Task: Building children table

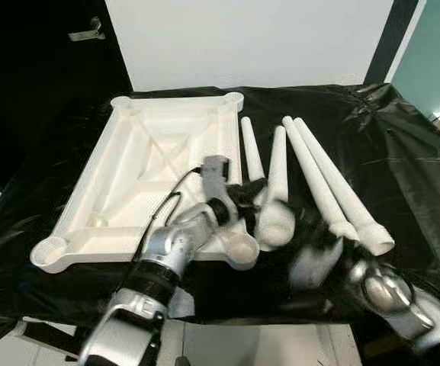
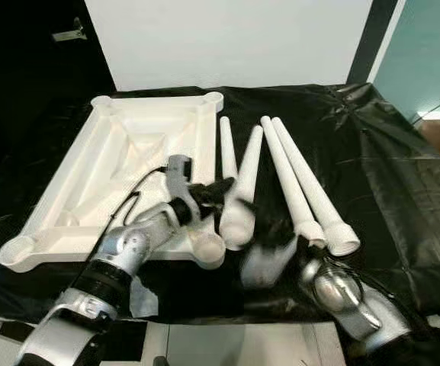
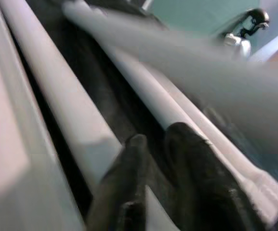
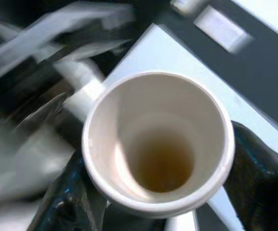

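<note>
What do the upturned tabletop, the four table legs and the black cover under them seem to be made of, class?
Tabletop: probably moulded white plastic, matt, with ribbed underside. Legs: likely the same plastic, smooth, one hollow at its wide end. Cover: thin glossy plastic sheeting, crinkled with highlights.

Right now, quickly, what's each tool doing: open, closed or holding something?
Left tool: open.
Right tool: closed on the wide hollow end of a white tapered plastic table leg.
</note>
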`<state>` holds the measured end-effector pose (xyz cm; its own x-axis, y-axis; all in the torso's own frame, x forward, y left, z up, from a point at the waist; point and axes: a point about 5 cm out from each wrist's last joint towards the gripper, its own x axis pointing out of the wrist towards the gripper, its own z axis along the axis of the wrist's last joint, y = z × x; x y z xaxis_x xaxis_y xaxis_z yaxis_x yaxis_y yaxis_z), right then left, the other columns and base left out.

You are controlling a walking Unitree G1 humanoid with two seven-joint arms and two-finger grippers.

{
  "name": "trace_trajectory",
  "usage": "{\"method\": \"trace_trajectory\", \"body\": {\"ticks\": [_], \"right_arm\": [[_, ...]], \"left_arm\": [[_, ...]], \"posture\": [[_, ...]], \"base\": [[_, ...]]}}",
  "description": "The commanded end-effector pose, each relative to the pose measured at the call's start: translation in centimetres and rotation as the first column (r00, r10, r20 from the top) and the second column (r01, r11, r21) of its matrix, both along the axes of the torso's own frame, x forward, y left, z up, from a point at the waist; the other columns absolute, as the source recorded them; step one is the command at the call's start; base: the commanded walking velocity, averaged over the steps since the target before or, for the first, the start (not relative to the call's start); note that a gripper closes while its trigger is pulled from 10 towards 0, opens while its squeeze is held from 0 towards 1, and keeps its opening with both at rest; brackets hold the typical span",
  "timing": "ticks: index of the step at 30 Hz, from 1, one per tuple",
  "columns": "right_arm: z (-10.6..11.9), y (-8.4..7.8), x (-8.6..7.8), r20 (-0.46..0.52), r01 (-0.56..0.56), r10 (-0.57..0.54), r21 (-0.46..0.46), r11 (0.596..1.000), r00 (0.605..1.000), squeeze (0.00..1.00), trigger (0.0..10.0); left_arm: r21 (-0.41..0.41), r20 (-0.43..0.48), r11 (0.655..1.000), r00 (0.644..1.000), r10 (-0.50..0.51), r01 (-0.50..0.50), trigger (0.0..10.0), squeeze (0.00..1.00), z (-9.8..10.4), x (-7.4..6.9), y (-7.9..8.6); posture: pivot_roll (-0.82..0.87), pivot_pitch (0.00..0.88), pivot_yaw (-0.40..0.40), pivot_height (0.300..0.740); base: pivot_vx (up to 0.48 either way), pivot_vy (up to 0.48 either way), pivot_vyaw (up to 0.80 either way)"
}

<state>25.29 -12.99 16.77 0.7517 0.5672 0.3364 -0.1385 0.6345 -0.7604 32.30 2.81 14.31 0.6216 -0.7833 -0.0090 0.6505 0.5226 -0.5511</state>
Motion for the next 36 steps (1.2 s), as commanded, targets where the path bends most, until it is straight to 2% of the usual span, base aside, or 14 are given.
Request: {"method": "trace_trajectory", "body": {"ticks": [1,2,5,6,7,9,10,14,15,24,26,27,28,36], "right_arm": [[-0.1,-0.7,0.3,-0.101,0.055,-0.043,0.122,0.991,0.994,0.84,10.0],[-0.1,-0.8,0.2,-0.137,0.084,-0.057,0.194,0.977,0.989,1.0,10.0],[-0.1,-0.8,0.2,-0.137,0.084,-0.057,0.194,0.977,0.989,1.0,10.0],[-0.2,-0.9,0.2,-0.179,0.112,-0.065,0.265,0.958,0.982,1.0,10.0],[-0.6,-0.9,0.1,-0.266,0.151,-0.053,0.362,0.92,0.962,0.56,10.0],[-0.9,-0.9,-0.1,-0.324,0.176,-0.034,0.421,0.89,0.945,0.56,10.0],[-1.2,-0.8,-0.3,-0.372,0.194,-0.009,0.462,0.865,0.928,0.25,10.0],[-2.3,-0.7,-0.6,-0.481,0.23,0.047,0.502,0.834,0.875,0.25,10.0],[-2.5,-0.8,-0.8,-0.525,0.251,0.081,0.53,0.81,0.847,0.0,10.0],[-1.3,-3.7,0.6,-0.628,0.455,0.08,0.64,0.62,0.774,0.0,10.0],[-0.6,-4.1,1.1,-0.641,0.483,0.079,0.648,0.589,0.763,0.63,10.0],[-0.6,-4.1,1.1,-0.641,0.483,0.079,0.648,0.589,0.763,0.63,10.0],[-0.5,-4.3,1.4,-0.657,0.51,0.074,0.645,0.569,0.75,1.0,10.0],[-0.7,-4.9,2.9,-0.752,0.629,0.124,0.619,0.47,0.647,1.0,10.0]], "left_arm": [[-0.127,0.123,0.949,0.954,-0.272,0.287,10.0,1.0,0.7,-1.5,-0.7],[-0.123,0.12,0.953,0.958,-0.261,0.275,10.0,1.0,0.5,-1.5,-0.7],[-0.123,0.12,0.953,0.958,-0.261,0.275,10.0,1.0,0.5,-1.5,-0.7],[-0.117,0.117,0.958,0.961,-0.25,0.263,10.0,1.0,0.4,-1.4,-0.7],[-0.117,0.111,0.961,0.965,-0.238,0.25,10.0,0.0,0.3,-1.3,-0.8],[-0.118,0.107,0.963,0.967,-0.232,0.244,10.0,0.0,0.2,-1.2,-0.8],[-0.119,0.107,0.963,0.968,-0.229,0.241,10.0,0.0,0.2,-1.2,-0.8],[-0.116,0.107,0.964,0.968,-0.227,0.239,10.0,0.0,0.2,-1.2,-1.0],[-0.115,0.106,0.964,0.968,-0.227,0.239,10.0,0.0,0.1,-1.2,-1.0],[-0.093,0.105,0.963,0.964,-0.245,0.255,10.0,0.0,-0.5,-1.7,-1.6],[-0.09,0.107,0.962,0.962,-0.25,0.259,10.0,0.0,-0.7,-1.9,-1.8],[-0.09,0.107,0.962,0.962,-0.25,0.259,10.0,0.0,-0.7,-1.9,-1.8],[-0.09,0.107,0.961,0.962,-0.25,0.26,10.0,0.0,-0.7,-1.9,-1.9],[-0.088,0.101,0.964,0.965,-0.244,0.253,10.0,0.0,-1.0,-2.0,-2.1]], "posture": [[-0.11,0.0,0.03,0.74],[-0.11,0.0,0.031,0.74],[-0.11,0.0,0.031,0.74],[-0.11,0.0,0.031,0.74],[-0.12,0.0,0.034,0.74],[-0.12,0.0,0.034,0.74],[-0.13,0.0,0.035,0.74],[-0.13,0.001,0.036,0.74],[-0.14,0.003,0.037,0.74],[-0.16,0.009,0.028,0.74],[-0.16,0.01,0.024,0.74],[-0.16,0.01,0.024,0.74],[-0.16,0.01,0.022,0.74],[-0.15,0.016,0.014,0.74]], "base": [[0.0,0.0,0.0],[0.0,0.0,0.0],[0.0,0.0,0.0],[0.0,0.0,0.0],[0.0,0.0,0.0],[0.0,0.0,0.0],[0.0,0.0,0.0],[0.0,0.0,0.0],[0.0,0.0,0.0],[0.0,0.0,0.0],[0.0,0.0,0.0],[0.0,0.0,0.0],[0.0,0.0,0.0],[0.0,0.0,0.0]]}}
